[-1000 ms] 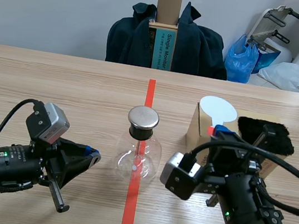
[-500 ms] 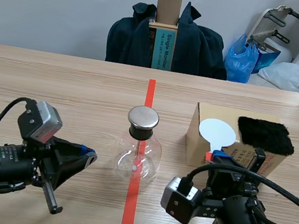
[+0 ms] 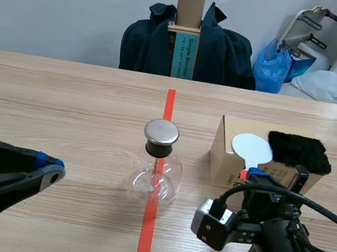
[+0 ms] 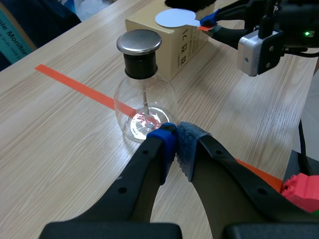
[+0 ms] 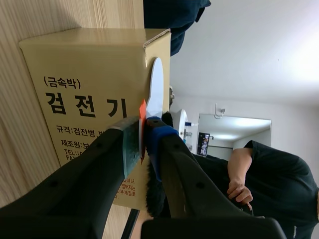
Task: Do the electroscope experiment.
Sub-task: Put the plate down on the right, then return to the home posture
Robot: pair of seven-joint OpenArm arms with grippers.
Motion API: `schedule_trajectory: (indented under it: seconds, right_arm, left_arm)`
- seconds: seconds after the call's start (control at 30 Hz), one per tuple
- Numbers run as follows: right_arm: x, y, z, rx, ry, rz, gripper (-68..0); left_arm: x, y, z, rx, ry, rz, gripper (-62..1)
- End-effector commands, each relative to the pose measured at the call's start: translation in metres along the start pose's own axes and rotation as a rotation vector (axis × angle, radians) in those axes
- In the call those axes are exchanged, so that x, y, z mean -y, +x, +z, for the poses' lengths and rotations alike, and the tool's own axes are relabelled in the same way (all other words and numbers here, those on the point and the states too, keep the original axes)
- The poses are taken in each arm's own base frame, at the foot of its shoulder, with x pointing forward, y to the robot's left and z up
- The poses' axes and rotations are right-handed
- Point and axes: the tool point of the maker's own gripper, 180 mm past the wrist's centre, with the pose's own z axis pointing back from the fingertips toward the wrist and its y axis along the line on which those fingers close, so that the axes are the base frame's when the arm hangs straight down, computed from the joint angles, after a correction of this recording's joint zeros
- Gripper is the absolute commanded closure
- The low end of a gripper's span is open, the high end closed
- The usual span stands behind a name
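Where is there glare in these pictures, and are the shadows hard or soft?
Left wrist view: a bright spot glares low in the glass flask, reddish from the tape beneath. Scene view: shadows on the table are soft and faint. Right wrist view: the wall beyond the box is very bright.

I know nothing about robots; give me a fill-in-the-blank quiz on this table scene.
The glass flask stands on the orange-red ___ line.
The right pincer holds the white disc by its ___.
The fur piece on the cardboard box is coloured ___.
The left pincer is ___ on nothing.
Missing: tape; handle; black; shut.
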Motion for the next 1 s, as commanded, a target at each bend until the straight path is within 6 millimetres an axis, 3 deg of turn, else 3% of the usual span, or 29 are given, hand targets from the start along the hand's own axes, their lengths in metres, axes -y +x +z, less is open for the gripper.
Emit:
schedule_trajectory:
  seconds: [0.0, 0.07, 0.1, 0.2, 0.23, 0.57, 0.77, 0.97]
  right_arm:
    - [0.013, -0.004, -0.005, -0.001, -0.043, 0.012, -2.9]
    - [0.014, -0.007, -0.005, -0.007, -0.045, 0.013, -2.9]
    - [0.015, -0.009, -0.005, -0.012, -0.048, 0.015, -2.9]
    - [0.017, -0.013, -0.006, -0.023, -0.057, 0.017, -6.5]
    - [0.017, -0.013, -0.006, -0.024, -0.057, 0.017, -10.2]
    - [0.016, -0.015, -0.005, -0.032, -0.053, -0.001, -65.5]
    - [0.006, -0.026, 0.004, -0.060, -0.017, -0.036, -67.9]
    - [-0.028, -0.060, 0.046, -0.175, 0.122, -0.170, -67.9]
  left_arm:
    - [-0.006, 0.005, 0.003, 0.020, 0.025, -0.001, -1.9]
    - [-0.008, 0.009, 0.007, 0.019, 0.037, -0.012, -7.9]
    - [-0.008, 0.010, 0.009, 0.017, 0.040, -0.016, -15.8]
    - [-0.013, 0.012, 0.011, 0.017, 0.053, -0.029, -54.7]
    - [-0.014, 0.012, 0.012, 0.016, 0.056, -0.032, -62.3]
    - [-0.015, 0.008, 0.012, -0.005, 0.059, -0.031, -62.3]
    - [-0.015, 0.008, 0.012, -0.005, 0.060, -0.031, -62.3]
    - [-0.015, 0.008, 0.012, -0.006, 0.060, -0.032, -62.3]
